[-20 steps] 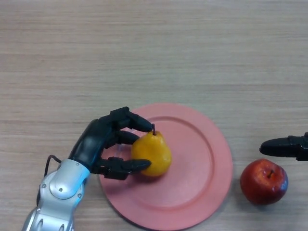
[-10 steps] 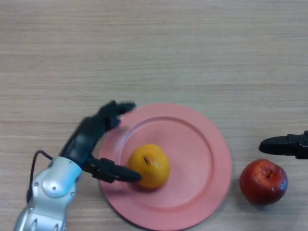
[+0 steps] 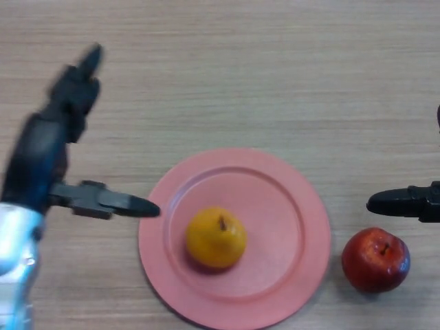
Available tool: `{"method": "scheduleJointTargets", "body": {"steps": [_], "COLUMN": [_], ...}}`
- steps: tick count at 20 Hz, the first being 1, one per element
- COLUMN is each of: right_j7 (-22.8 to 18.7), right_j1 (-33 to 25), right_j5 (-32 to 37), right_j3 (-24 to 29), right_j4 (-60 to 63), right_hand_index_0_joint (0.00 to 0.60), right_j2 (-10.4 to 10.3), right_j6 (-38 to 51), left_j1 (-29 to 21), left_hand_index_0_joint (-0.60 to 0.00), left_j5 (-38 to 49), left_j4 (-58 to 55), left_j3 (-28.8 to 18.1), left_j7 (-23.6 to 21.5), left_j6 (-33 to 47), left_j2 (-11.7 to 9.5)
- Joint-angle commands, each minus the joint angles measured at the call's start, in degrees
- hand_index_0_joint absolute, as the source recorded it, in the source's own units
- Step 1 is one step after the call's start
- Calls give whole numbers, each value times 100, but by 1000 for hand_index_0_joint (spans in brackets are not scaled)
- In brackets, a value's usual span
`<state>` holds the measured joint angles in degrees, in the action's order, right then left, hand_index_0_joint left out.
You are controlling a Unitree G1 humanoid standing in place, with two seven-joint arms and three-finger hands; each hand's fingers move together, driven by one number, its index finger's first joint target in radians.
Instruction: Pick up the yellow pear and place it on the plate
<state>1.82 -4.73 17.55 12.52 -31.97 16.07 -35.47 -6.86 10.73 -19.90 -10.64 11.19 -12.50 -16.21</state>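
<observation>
On the pale wood-grain counter [image 3: 275, 75] we see one pink plate [image 3: 289, 206] with one yellow pear [image 3: 216, 238] sitting upright on its left half, stem up, and one red apple [image 3: 375, 260] just beside the plate's right rim. Our left hand [image 3: 45, 155] hangs to the left of the plate with its fingers [image 3: 81, 77] spread straight and holding nothing, the thumb tip near the plate's left rim and clear of the pear. Our right hand [image 3: 412, 203] shows at the right edge above the apple, one finger pointing toward the plate; we cannot tell how the rest are set.
</observation>
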Motion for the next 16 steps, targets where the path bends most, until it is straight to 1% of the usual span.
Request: {"method": "scheduleJointTargets", "body": {"steps": [1, 3, 6, 8, 11, 16], "right_j7": [50, 66, 104, 123, 123, 358], "right_j1": [-188, -165, -104, -111, -89, -36], "right_j5": [168, 200, 75, 13, 1, -98], "right_j3": [204, 271, 236, 225, 229, 186], "right_j4": [-255, -255, -209, -199, -201, -67], "right_hand_index_0_joint": [0, 0, 0, 0, 0, 0], "right_j2": [212, 231, 223, 216, 202, 188], "right_j6": [677, 759, 815, 836, 893, 1118], "left_j1": [-55, 3, 37, 54, 55, -51], "left_hand_index_0_joint": [0, 0, 0, 0, 0, 0], "left_j5": [977, 1411, 1500, 1233, 1066, 640], "left_j4": [-397, -389, -328, -180, -149, 8], "left_j3": [-776, -999, -1017, -854, -783, -679], "left_j7": [-16, -58, -82, -88, -45, -150], "left_j6": [-7, -139, -144, 33, 68, 224], "left_j2": [-412, -556, -617, -556, -510, -515]}}
